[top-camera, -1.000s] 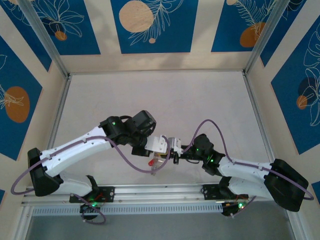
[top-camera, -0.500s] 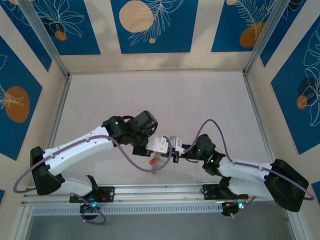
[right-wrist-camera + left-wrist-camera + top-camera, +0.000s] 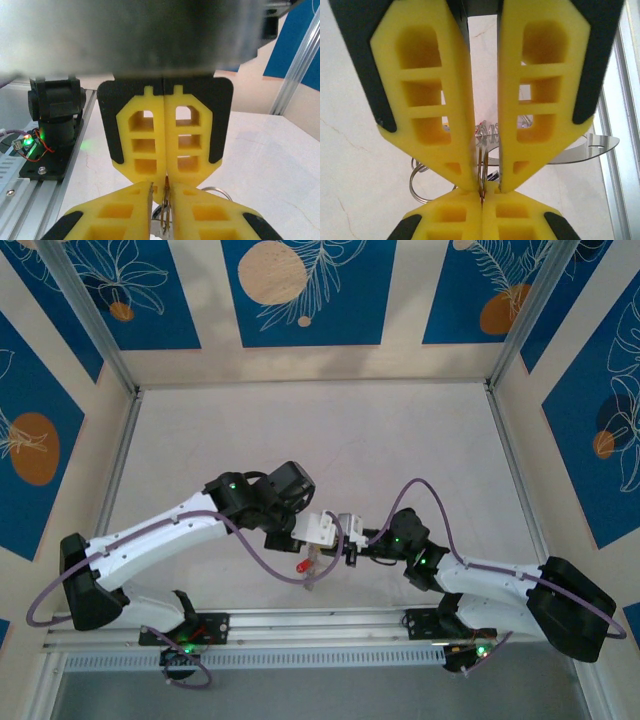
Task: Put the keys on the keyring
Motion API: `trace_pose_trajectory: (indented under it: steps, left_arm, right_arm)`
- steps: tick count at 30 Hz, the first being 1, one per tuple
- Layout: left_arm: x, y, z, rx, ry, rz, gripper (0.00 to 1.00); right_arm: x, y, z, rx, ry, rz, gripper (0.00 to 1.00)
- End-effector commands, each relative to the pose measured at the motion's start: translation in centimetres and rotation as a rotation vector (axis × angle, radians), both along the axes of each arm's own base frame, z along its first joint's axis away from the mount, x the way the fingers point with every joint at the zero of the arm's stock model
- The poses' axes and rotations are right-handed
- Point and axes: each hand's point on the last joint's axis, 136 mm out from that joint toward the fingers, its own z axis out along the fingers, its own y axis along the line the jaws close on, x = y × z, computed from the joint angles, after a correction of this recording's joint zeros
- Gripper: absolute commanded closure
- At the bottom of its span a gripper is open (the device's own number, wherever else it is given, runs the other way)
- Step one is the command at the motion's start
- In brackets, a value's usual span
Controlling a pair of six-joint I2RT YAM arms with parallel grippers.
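We see the left end effector (image 3: 482,172) and right end effector (image 3: 161,200) tip to tip, the left pinching the keyring (image 3: 164,209), the right slightly open around it, red-tagged key (image 3: 301,566) just beside, pale surface (image 3: 300,440) around

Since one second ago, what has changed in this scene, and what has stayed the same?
Very little has changed. The left arm shifted its lower link slightly to the right, and the right arm's cable loop stayed where it was. Nothing was grasped or released. The left gripper and right gripper stay tip to tip, the left shut on the keyring and the right slightly open around it, with the red-tagged key hanging in about the same place.
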Motion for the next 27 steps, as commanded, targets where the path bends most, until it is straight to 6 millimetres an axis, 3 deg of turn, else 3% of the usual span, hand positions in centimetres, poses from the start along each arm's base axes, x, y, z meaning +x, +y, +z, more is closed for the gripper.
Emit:
trace_pose_trajectory:
  steps: [1,8,15,17,19,27]
  left_arm:
    - [-0.2,-0.1,1.4,-0.055,-0.022,-0.014,1.00]
    - [-0.5,0.2,1.5,-0.063,-0.019,-0.023,1.00]
    - [-0.4,-0.1,1.1,-0.062,-0.015,-0.029,1.00]
    - [-0.3,-0.1,1.1,-0.063,-0.018,-0.027,1.00]
    - [-0.2,0.1,1.4,-0.070,-0.026,-0.018,1.00]
    - [0.7,1.4,0.5,-0.163,-0.052,0.064,0.90]
  right_arm:
    - [0.3,0.5,0.1,-0.017,0.016,-0.003,0.81]
    - [0.3,0.6,-0.1,-0.015,0.031,-0.004,0.81]
    - [0.2,0.9,1.0,0.006,0.010,0.018,0.90]
    - [0.3,1.0,1.0,0.002,0.009,0.015,1.00]
    - [0.5,0.9,1.0,0.009,0.009,0.001,1.00]
    - [0.5,-0.2,4.1,0.143,-0.034,-0.029,1.00]
